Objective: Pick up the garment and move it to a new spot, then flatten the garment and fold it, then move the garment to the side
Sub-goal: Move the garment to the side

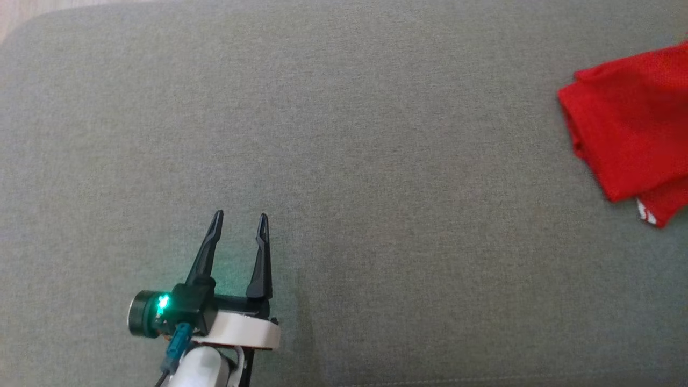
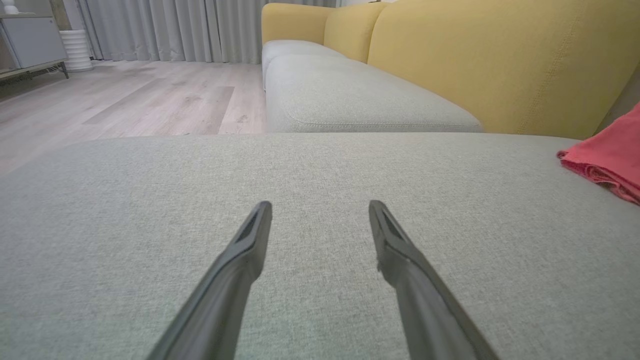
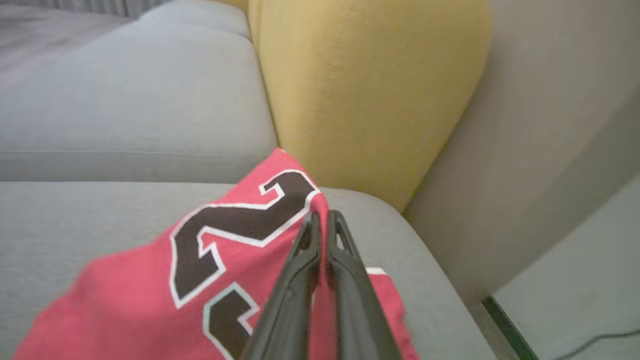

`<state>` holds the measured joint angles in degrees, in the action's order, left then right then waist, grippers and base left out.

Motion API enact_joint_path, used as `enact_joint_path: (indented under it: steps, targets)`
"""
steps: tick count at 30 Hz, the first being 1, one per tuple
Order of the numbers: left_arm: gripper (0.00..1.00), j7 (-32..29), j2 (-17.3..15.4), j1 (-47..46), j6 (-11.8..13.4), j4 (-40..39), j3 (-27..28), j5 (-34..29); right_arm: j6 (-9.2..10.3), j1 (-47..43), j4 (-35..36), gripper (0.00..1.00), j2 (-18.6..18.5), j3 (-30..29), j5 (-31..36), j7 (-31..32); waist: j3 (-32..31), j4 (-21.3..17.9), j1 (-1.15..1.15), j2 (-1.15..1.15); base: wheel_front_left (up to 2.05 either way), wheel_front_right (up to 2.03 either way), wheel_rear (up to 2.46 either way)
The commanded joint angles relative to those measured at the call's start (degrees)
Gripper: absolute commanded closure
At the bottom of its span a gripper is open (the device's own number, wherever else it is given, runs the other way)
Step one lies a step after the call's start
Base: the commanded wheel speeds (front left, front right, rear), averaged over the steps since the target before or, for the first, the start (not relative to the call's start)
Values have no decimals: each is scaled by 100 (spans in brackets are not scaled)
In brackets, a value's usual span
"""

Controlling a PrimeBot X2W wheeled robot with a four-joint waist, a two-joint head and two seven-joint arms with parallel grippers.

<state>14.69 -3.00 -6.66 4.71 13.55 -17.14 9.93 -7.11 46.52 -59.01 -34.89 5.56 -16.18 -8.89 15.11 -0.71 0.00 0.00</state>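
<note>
Okay, head view: I see my left gripper [image 1: 240, 215] spread wide above the grey sofa cushion [image 1: 376, 161], red garment [image 1: 629, 140] lying far right; left wrist view, that garment at the right edge; right wrist view, right gripper [image 3: 325, 215] pinched onto its numbered fabric beside the yellow backrest [image 3: 370, 90].

A red mesh-knit cloth garment [image 1: 626, 134] is seen, matt and finely pitted. The grey sofa seat [image 1: 344, 134] and yellow backrest [image 2: 500, 65] are covered in coarse woven fabric. The pale floor [image 2: 125, 100] is wood-grained.
</note>
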Motion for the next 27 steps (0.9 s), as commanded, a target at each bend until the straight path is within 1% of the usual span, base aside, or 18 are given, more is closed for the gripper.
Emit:
enact_joint_path:
  steps: [1, 2, 5, 6, 7, 8, 11, 14, 16, 19, 23, 25, 27]
  targets:
    - [0, 30, 13, -58, 14, -181, 152, -11, -37, 23, -40, 100, -330, -143, 88, 25, 16, 4, 0, 0, 0, 0, 0]
    - [0, 30, 13, -58, 14, -181, 152, -11, -37, 23, -40, 100, -330, -143, 88, 25, 16, 4, 0, 0, 0, 0, 0]
    - [0, 30, 13, -65, 31, -198, 166, -14, -37, -43, -384, 100, -453, -485, 241, 35, 46, -28, 0, 0, 0, 0, 0]
    - [0, 30, 13, -71, 34, -197, 170, -18, -37, -56, -487, 92, -461, -597, 292, 12, 45, -40, 0, 0, 0, 0, 0]
    - [0, 30, 13, -79, 36, -190, 176, -21, -37, -72, -583, 11, -448, -694, 347, -15, 31, -51, 0, 0, 0, 0, 0]
    - [0, 30, 13, -83, 40, -180, 183, -21, -37, -88, -667, 0, -422, -772, 412, -51, 4, -60, 0, 0, 0, 0, 0]
    - [0, 30, 13, -81, 82, -182, 205, -3, -37, -134, -823, 0, -271, -903, 661, -172, -123, -67, 0, 0, 0, 0, 0]
    - [0, 30, 13, -49, 117, -199, 213, 73, -37, -219, -821, 0, -64, -917, 948, -314, -286, -29, 0, 0, 0, 0, 0]
    - [0, 30, 13, -23, 122, -230, 238, 168, -37, -346, -739, 0, 171, -900, 1104, -411, -444, 29, 0, 0, 0, 0, 0]
    - [0, 30, 13, 93, 75, -325, 277, 338, -37, -697, -521, 0, 701, -826, 1139, -519, -758, 144, 0, 0, 0, 0, 0]
    - [0, 30, 13, 271, 36, -136, 229, 451, -37, -1512, 117, 0, 1471, -486, 903, -598, -1277, 364, 0, 0, 0, 0, 0]
    - [0, 30, 13, 346, 89, -29, 209, 453, -37, -2041, 718, 0, 1800, -297, 673, -605, -1516, 483, 0, 0, 0, 0, 0]
    - [0, 30, 13, 376, 189, 38, 215, 372, -37, -2618, 1542, 0, 2058, -211, 448, -607, -1670, 595, 0, 0, 0, 0, 0]
